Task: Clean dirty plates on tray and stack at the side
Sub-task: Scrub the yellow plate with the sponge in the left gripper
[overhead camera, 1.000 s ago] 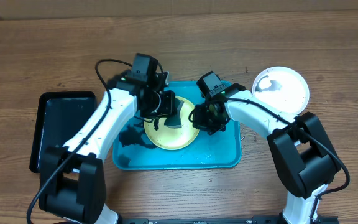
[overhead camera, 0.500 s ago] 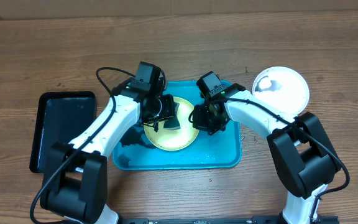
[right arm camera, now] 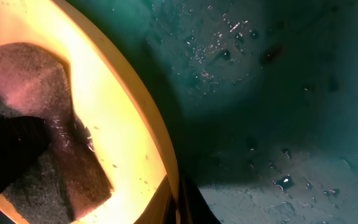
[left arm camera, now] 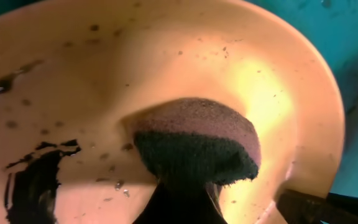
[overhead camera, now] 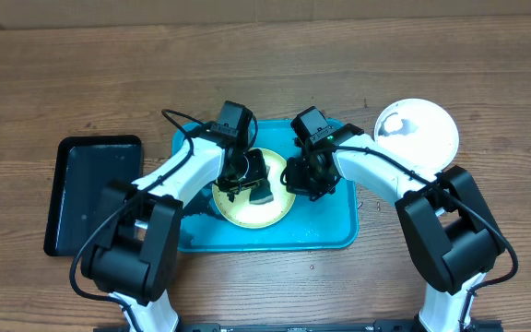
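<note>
A yellow-green plate [overhead camera: 247,214] lies on the turquoise tray [overhead camera: 325,226]. My left gripper [overhead camera: 252,171] is shut on a dark sponge [overhead camera: 263,192] that presses on the plate's inside. In the left wrist view the sponge [left arm camera: 194,146] sits mid-plate, and a black smear [left arm camera: 36,180] marks the plate [left arm camera: 104,74] to its left. My right gripper [overhead camera: 298,177] is shut on the plate's right rim [right arm camera: 135,124], one finger on each side of it. A white plate [overhead camera: 418,129] rests on the table at the right.
A smaller black tray [overhead camera: 90,194] lies on the table left of the turquoise one. Water drops dot the turquoise tray floor [right arm camera: 278,93]. The two arms stand close together over the tray's middle.
My left gripper has carried the sponge down onto the plate, and its arm has swung in over the tray's left part. The right gripper keeps its place on the rim.
</note>
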Action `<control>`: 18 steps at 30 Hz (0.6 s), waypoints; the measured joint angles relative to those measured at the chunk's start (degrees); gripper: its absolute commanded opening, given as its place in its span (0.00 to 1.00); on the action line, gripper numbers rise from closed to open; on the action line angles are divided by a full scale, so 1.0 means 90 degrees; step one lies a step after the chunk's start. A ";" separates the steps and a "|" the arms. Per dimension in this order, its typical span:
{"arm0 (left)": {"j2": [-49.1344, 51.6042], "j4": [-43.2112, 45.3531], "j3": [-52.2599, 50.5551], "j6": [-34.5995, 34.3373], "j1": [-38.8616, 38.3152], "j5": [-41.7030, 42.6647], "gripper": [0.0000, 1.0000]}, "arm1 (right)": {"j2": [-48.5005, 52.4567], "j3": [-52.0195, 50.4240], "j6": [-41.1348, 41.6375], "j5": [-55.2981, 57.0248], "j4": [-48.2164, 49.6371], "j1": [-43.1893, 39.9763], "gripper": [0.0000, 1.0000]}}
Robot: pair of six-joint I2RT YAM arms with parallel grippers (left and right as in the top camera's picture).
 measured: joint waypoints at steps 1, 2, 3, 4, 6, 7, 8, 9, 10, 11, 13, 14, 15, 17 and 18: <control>0.0000 -0.0039 0.0002 0.0002 -0.0005 -0.0112 0.04 | 0.0002 0.0000 -0.0005 -0.0007 0.0002 0.0002 0.04; 0.0000 -0.0131 0.0017 0.0024 -0.0029 -0.0248 0.04 | 0.0010 0.0000 -0.0010 -0.0022 0.0007 0.0010 0.04; -0.0002 -0.0204 0.0032 0.0044 -0.0044 -0.0379 0.04 | 0.0015 0.0000 -0.0017 -0.0034 0.0015 0.0019 0.04; -0.0002 -0.0277 0.0049 0.0051 -0.0058 -0.0522 0.04 | 0.0015 0.0000 -0.0022 -0.0046 0.0022 0.0034 0.04; -0.0012 -0.0459 0.0090 0.0068 -0.0080 -0.0896 0.04 | 0.0022 0.0000 -0.0027 -0.0044 0.0039 0.0080 0.04; -0.0019 -0.0529 0.0104 0.0073 -0.0080 -0.1044 0.04 | 0.0024 0.0000 -0.0029 -0.0046 0.0041 0.0090 0.04; -0.0027 -0.0624 0.0124 0.0075 -0.0080 -0.1270 0.04 | 0.0027 0.0000 -0.0027 -0.0049 0.0039 0.0097 0.04; -0.0034 -0.0736 0.0155 0.0083 -0.0078 -0.1542 0.04 | 0.0027 0.0000 -0.0029 -0.0049 0.0036 0.0097 0.04; -0.0034 -0.0814 0.0175 0.0095 -0.0075 -0.1751 0.04 | 0.0027 0.0000 -0.0029 -0.0049 0.0036 0.0097 0.04; -0.0034 -0.0906 0.0204 0.0102 -0.0078 -0.1977 0.04 | 0.0027 0.0000 -0.0027 -0.0046 0.0041 0.0097 0.04; -0.0034 -0.1078 0.0240 0.0197 -0.0066 -0.2458 0.04 | 0.0027 0.0000 -0.0029 -0.0049 0.0041 0.0097 0.04; -0.0032 -0.1173 0.0265 0.0243 -0.0053 -0.2713 0.04 | 0.0027 0.0000 -0.0032 -0.0049 0.0041 0.0095 0.04; -0.0024 -0.1256 0.0284 0.0270 -0.0041 -0.2905 0.04 | 0.0027 0.0000 -0.0032 -0.0053 0.0041 0.0097 0.04; 0.0015 -0.1443 0.0381 0.0369 -0.0029 -0.3189 0.04 | 0.0027 0.0000 -0.0029 -0.0066 0.0039 0.0095 0.04; 0.0036 -0.1518 0.0449 0.0398 -0.0032 -0.3271 0.04 | 0.0027 0.0000 -0.0029 -0.0080 0.0053 0.0100 0.04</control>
